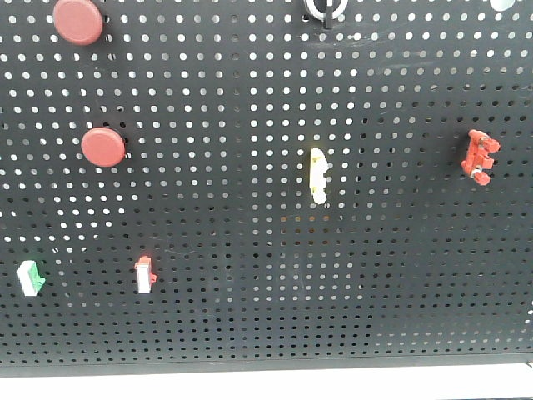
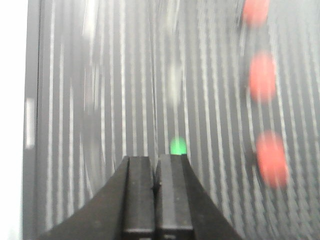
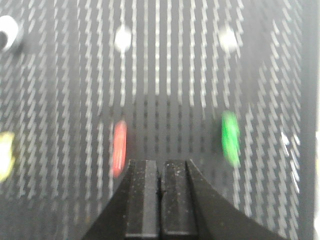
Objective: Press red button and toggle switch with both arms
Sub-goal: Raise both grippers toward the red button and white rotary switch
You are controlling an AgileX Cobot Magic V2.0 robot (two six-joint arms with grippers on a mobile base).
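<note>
Left hand and right hand both sat closed, empty, in smeared wrist views; only front cam showed the toggle switch clearly.

Toggle switch right of lower button

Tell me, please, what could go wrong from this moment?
1. The upper red button and lower red button look alike; the shut left tool faces a green blur and might press wrongly.
2. The toggle switch is small; the shut right tool could miss it or slip off.
3. Both wrist views are blurred, so aiming looks uncertain.
</note>
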